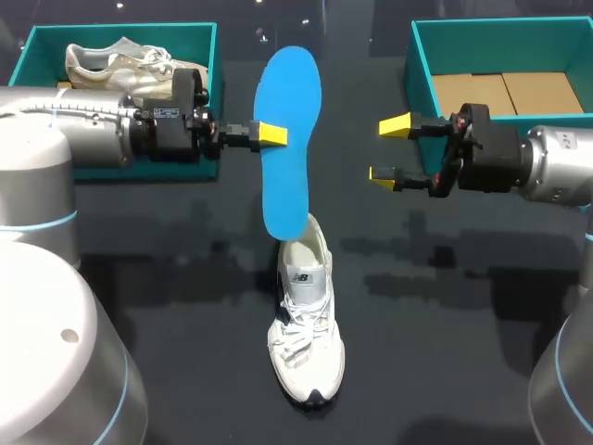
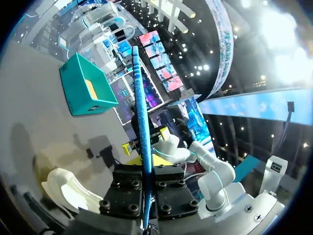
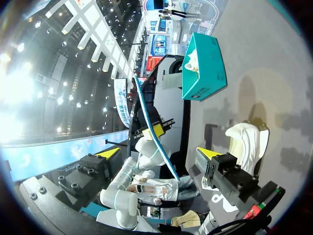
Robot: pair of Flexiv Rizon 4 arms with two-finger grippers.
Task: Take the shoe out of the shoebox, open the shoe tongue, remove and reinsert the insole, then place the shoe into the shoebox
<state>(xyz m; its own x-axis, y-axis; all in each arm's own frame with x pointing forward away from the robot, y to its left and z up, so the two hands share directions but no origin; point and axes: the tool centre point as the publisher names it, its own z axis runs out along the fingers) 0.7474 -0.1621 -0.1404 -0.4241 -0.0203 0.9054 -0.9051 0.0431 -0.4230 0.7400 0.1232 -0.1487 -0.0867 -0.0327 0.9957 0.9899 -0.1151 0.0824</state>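
Black table [image 1: 185, 306]: carries all items listed below.

Left arm [image 1: 65, 130]: enters from the left and lies across the front of the left shoebox. Right arm [image 1: 556, 167]: enters from the right, in front of the right shoebox.

Left shoebox [image 1: 215, 65]: teal, at the far left of the table, with a cream second shoe [image 1: 120, 63] lying inside. Right shoebox [image 1: 422, 74]: teal, at the far right, showing only flat brown panels [image 1: 505, 93] inside.

White shoe [image 1: 306, 324]: upright on its sole on the table, outside both boxes, between the two arms and nearer the robot, toe towards the robot.

Blue insole [image 1: 289, 130]: out of the shoe and held upright above the table, its lower end at the shoe's heel opening. The left wrist view shows it edge-on [image 2: 139, 122].

Left gripper [image 1: 275, 134]: clamped on the insole at mid-length, one finger on each face.

Right gripper [image 1: 389, 150]: fingers spread, nothing between them, well apart from the insole on its far side
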